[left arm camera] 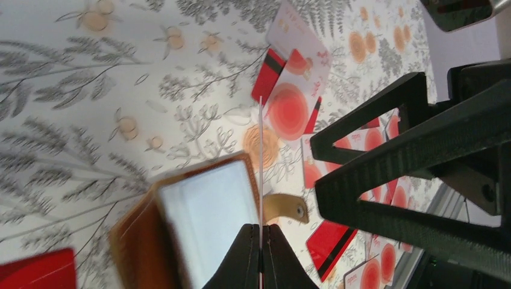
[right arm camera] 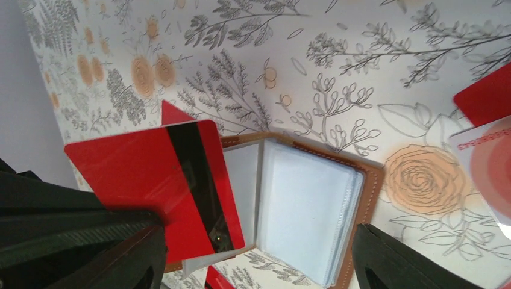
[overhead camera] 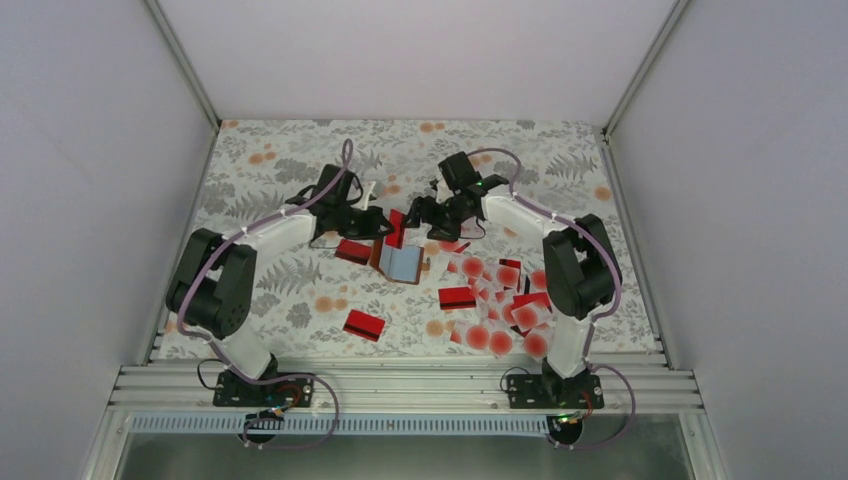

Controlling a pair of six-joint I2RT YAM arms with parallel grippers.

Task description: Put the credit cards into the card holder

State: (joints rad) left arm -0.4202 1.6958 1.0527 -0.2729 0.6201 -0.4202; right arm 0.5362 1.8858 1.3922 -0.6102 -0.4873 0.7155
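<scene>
The card holder (overhead camera: 402,263) lies open on the table, brown leather with a pale grey-blue inside; it shows in the left wrist view (left arm camera: 202,217) and the right wrist view (right arm camera: 307,205). My left gripper (overhead camera: 386,226) is shut on a red credit card (overhead camera: 397,229) with a black stripe, held upright just above the holder's left half. That card is edge-on in the left wrist view (left arm camera: 261,162) and flat-on in the right wrist view (right arm camera: 156,177). My right gripper (overhead camera: 425,217) is open and empty, its jaws in the air above and behind the holder's right side.
A pile of credit cards (overhead camera: 505,300), red and whitish with red dots, lies right of the holder. Single red cards lie at the front left (overhead camera: 364,324), left of the holder (overhead camera: 352,250) and right of it (overhead camera: 457,297). White walls enclose the table.
</scene>
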